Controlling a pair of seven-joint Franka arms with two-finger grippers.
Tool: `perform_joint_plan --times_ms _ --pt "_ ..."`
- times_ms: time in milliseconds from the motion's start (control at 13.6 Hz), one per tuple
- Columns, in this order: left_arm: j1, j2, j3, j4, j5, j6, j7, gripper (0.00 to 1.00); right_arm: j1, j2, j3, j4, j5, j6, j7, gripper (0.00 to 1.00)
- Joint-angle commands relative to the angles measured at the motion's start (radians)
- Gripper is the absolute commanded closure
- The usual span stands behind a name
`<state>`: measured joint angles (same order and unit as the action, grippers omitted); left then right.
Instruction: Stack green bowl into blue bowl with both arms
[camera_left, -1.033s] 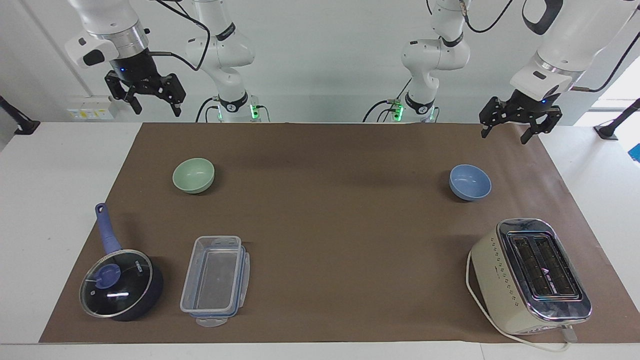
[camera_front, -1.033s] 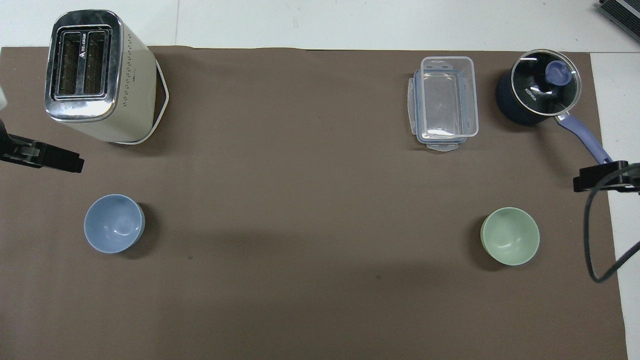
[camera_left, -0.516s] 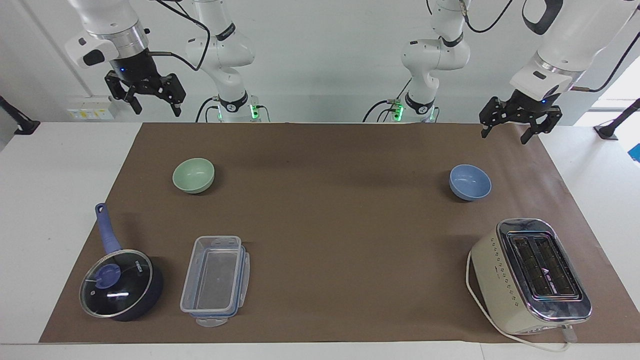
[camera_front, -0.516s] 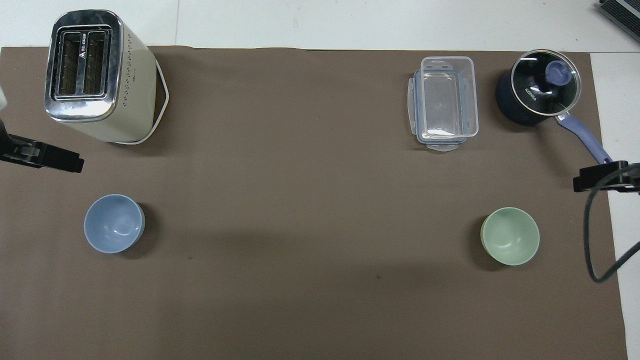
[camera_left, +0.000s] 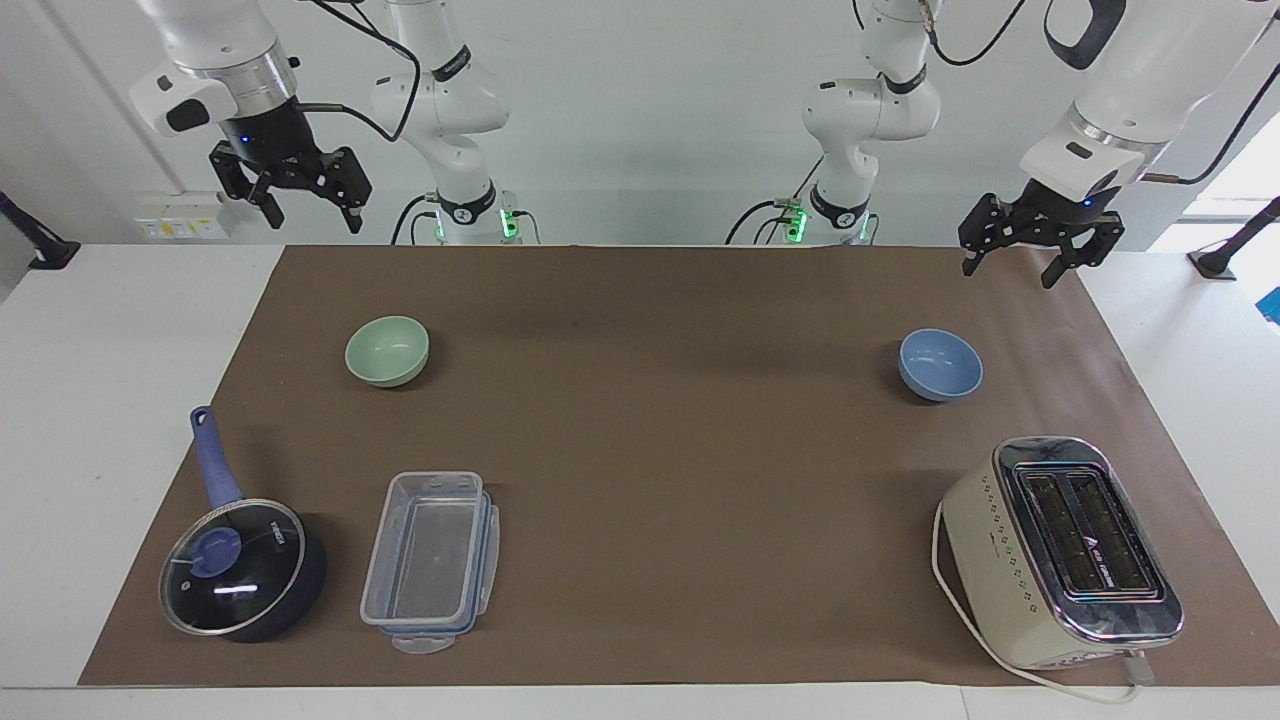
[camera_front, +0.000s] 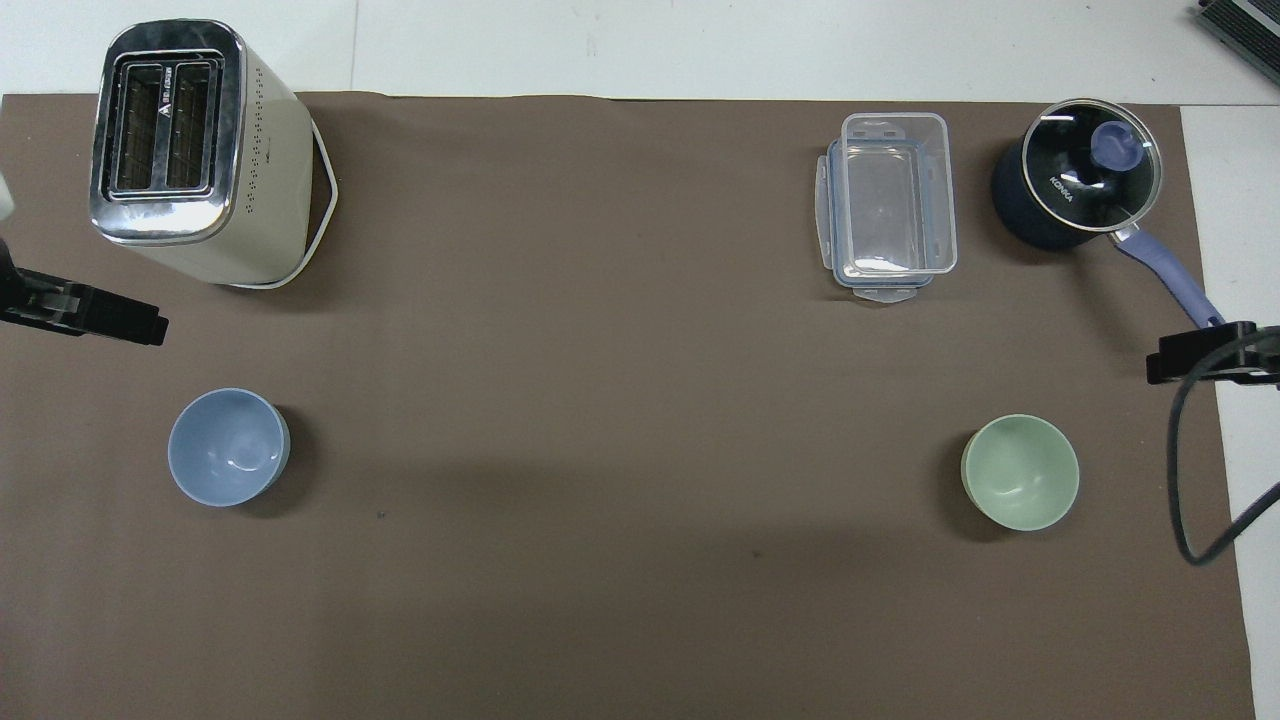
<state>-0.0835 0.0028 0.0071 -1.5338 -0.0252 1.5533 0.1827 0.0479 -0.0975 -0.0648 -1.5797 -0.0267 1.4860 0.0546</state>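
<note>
The pale mint-green bowl (camera_left: 387, 350) (camera_front: 1020, 472) stands upright and empty on the brown mat toward the right arm's end of the table. The periwinkle-blue bowl (camera_left: 940, 364) (camera_front: 228, 446) stands upright and empty toward the left arm's end. My right gripper (camera_left: 313, 220) hangs open and empty, high over the middle of the mat's right side, well apart from the green bowl. My left gripper (camera_left: 1007, 272) hangs open and empty over the middle of the mat's left side, apart from the blue bowl. Only their tips show in the overhead view.
A cream toaster (camera_left: 1060, 550) (camera_front: 190, 150) stands farther from the robots than the blue bowl. A clear plastic container (camera_left: 430, 560) (camera_front: 888, 205) and a dark blue saucepan with glass lid (camera_left: 240, 570) (camera_front: 1075, 190) stand farther out than the green bowl.
</note>
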Motion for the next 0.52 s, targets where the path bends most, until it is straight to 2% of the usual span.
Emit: perform_joint_plan --times_ms 0,443 --pt "0.007 -0.004 -0.006 0.007 0.011 -0.004 -0.011 0.00 -0.005 -0.018 -0.003 -0.016 0.016 -0.004 -0.015 0.00" --pt "0.007 -0.003 -0.009 0.007 0.011 -0.009 -0.016 0.00 -0.005 -0.018 -0.003 -0.016 0.016 -0.004 -0.015 0.00"
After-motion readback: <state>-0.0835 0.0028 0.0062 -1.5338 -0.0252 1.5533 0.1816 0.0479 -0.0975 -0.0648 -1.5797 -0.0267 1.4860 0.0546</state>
